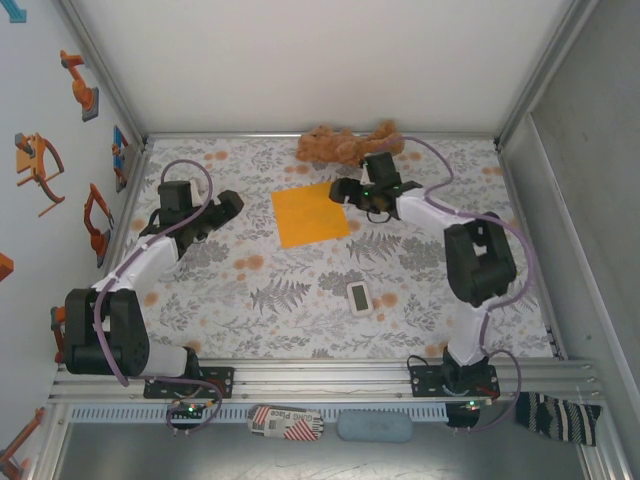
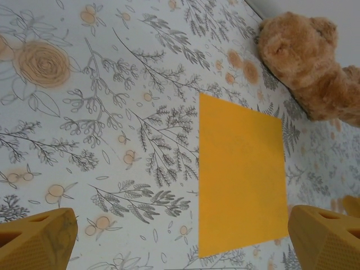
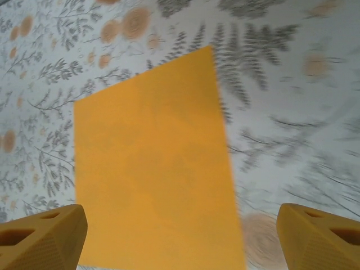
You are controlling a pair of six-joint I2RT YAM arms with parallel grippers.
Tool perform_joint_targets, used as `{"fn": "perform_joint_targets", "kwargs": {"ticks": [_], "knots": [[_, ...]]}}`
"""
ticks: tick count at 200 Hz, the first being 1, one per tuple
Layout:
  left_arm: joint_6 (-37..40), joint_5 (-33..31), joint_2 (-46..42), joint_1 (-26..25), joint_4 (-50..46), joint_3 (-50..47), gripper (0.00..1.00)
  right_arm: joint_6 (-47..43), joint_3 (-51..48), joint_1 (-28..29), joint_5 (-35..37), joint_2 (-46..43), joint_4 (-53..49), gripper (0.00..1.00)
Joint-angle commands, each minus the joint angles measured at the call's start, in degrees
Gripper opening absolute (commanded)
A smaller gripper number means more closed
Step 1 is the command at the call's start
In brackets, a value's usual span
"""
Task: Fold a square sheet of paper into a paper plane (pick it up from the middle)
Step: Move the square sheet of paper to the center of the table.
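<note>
**A:** Paper lies flat near the middle of the surface, a little toward the far side, close to the fuzzy brown toy. What's the risk?

**B:** It's a thin, smooth orange square on a flat floral print. A pinch may skid or crumple it rather than lift it.

**A:** Fingers?

**B:** Right fingers stand wide at its far right corner. Left fingers stand wide, off to its left. Both are textured yellow wedges, holding nothing.

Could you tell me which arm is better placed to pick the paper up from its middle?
Probably the right arm: its open jaws hang at the paper's right edge, and the paper lies large in its wrist view. The left arm has its jaws apart from the paper, off to its left.
</note>
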Motion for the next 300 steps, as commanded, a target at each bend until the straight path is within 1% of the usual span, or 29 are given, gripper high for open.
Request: {"fn": "perform_joint_targets", "kwargs": {"ticks": [1, 32, 70, 93, 118, 150, 168, 187, 200, 214, 246, 261, 278, 300], "knots": [[-2.20, 2.53, 0.43, -0.50, -0.57, 0.92, 0.96, 2.76, 7.33, 1.80, -1.11, 5.18, -3.28, 0.86], [-2.63, 3.52, 0.47, -0.84, -0.59, 0.09, 0.96, 4.32, 15.57, 3.00, 0.32, 12.47, -5.03, 0.86], [-3.45, 5.21, 1.83, -1.21, 0.20, -0.37, 0.96, 4.48, 21.64, 3.80, 0.71, 18.79, -7.47, 0.85], [-3.65, 5.92, 2.86, -1.62, 0.31, -0.01, 0.96, 4.78, 22.76, 4.14, 1.33, 20.55, -8.51, 0.84], [-3.74, 6.32, 4.26, -1.98, -0.06, 0.75, 0.96, 6.39, 21.21, 4.41, 3.43, 20.65, -9.74, 0.82], [-3.83, 6.49, 5.51, -2.74, -0.16, 1.40, 0.96, 10.35, 15.86, 4.66, 5.23, 18.56, -10.81, 0.79], [-3.78, 6.51, 6.65, -3.20, -0.72, 1.89, 0.96, 13.38, 10.39, 5.28, 6.03, 15.88, -10.74, 0.78], [-3.56, 6.98, 8.41, -3.82, -0.42, 2.37, 0.96, 18.53, 4.03, 6.82, 6.70, 12.36, -10.90, 0.78], [-3.89, 7.98, 10.16, -4.51, 0.39, 2.69, 0.97, 21.46, -0.23, 8.03, 5.71, 9.53, -10.10, 0.78], [-4.21, 9.37, 12.24, -5.75, 0.72, 3.69, 1.00, 24.16, -4.27, 9.28, 4.78, 6.44, -9.55, 0.77], [-5.66, 7.75, 15.16, -10.26, -3.30, 6.51, 0.95, 30.90, -12.65, 10.14, 3.67, -1.46, -4.69, 0.75], [-6.60, 6.46, 15.60, -13.07, -4.06, 6.89, 0.95, 30.41, -13.12, 9.65, 4.81, -5.03, -3.65, 0.74], [-7.94, 4.33, 16.21, -16.02, -5.47, 7.70, 0.94, 26.90, -11.71, 8.75, 5.33, -7.31, -3.63, 0.74], [-8.71, 2.55, 18.32, -19.02, -8.76, 9.97, 0.92, 22.19, -11.73, 6.84, 2.54, -7.14, -4.00, 0.64]]}}
